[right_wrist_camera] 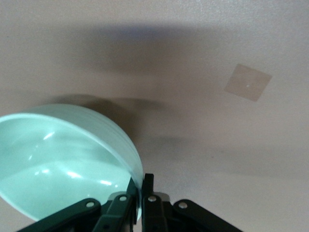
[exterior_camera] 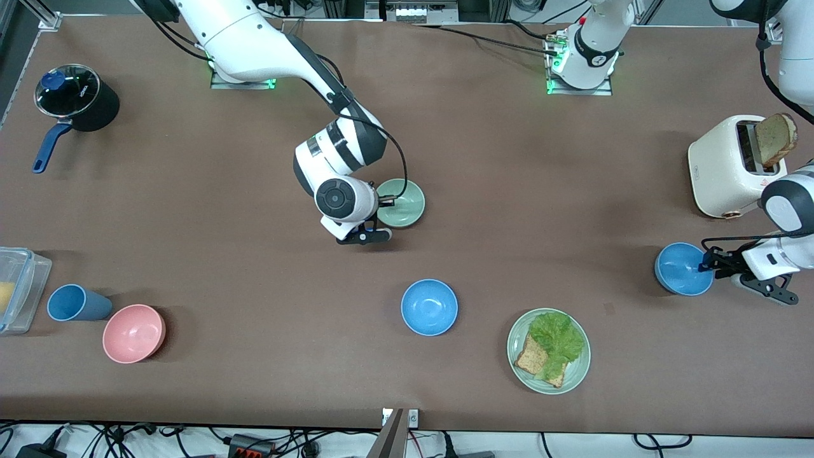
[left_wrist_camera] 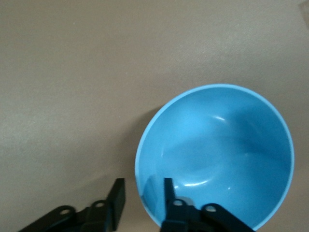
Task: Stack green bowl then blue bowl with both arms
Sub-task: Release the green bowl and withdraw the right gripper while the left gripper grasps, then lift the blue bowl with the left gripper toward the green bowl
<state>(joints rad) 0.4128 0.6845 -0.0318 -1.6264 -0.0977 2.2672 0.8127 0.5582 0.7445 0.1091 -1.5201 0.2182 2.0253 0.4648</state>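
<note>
Brown matting covers the table [exterior_camera: 509, 191]. Clock directions are read on the front view, with 12 toward the robots' bases.

The right gripper [exterior_camera: 386, 202] hangs over the middle of the table, its fingers pinched together on the rim of the green bowl [exterior_camera: 402, 203]. The right wrist view shows one finger inside the wall and one outside at the right gripper [right_wrist_camera: 140, 187]. The green bowl [right_wrist_camera: 63, 154] hangs tilted with its shadow cast on the matting, so it appears to be off the surface.

At the left arm's end of the table, at about 6 o'clock from the toaster [exterior_camera: 725, 166], sits the blue bowl [exterior_camera: 682, 270]. The left gripper [exterior_camera: 702, 263] is at its 3 o'clock edge. In the left wrist view the left gripper [left_wrist_camera: 142, 192] has its fingers apart, straddling the rim of the blue bowl [left_wrist_camera: 217, 154], one inside and one outside, not yet closed on it.

A second blue bowl [exterior_camera: 429, 307] rests unheld at about 6 o'clock from the green bowl, a shade toward 5. From the blue bowl at the left gripper it lies at about 9 o'clock, well apart. If that second bowl is the base of the stack, the right arm is much the nearer and needs only a short carry toward 6 o'clock. The left arm must first close on its bowl, then cross a long stretch toward 9.
</note>
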